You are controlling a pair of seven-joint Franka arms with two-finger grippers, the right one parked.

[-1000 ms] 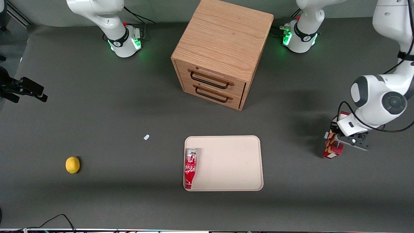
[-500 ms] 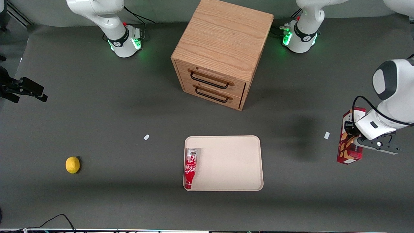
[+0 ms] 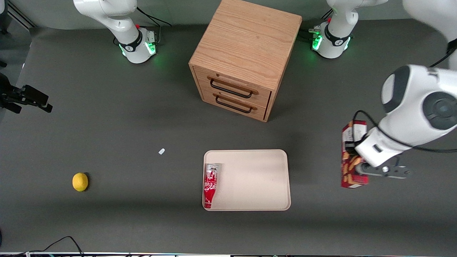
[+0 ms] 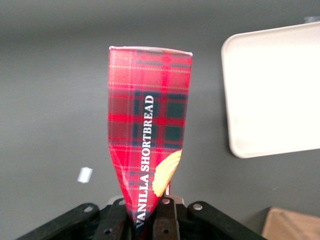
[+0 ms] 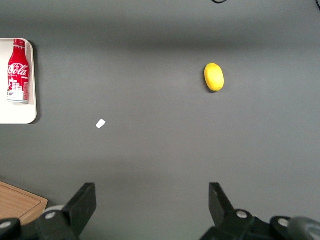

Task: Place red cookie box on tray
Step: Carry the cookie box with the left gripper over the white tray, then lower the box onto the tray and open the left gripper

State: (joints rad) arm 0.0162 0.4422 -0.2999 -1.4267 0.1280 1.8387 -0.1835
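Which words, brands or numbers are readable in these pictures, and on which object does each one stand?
"VANILLA SHORTBREAD": in white letters on the plaid face of the red cookie box, which the end effector grips above the table, beside the tray.
"Coca-Cola": white script on the red bottle-shaped can lying in the tray.
Smaller print on the can: too small to read.
White end panel of the box, front view: print unreadable.

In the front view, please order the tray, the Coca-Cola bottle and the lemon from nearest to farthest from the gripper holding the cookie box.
From the gripper, shut on the cookie box:
1. Tray, beside it.
2. Coca-Cola bottle, lying on the tray.
3. Lemon, toward the parked arm's end.
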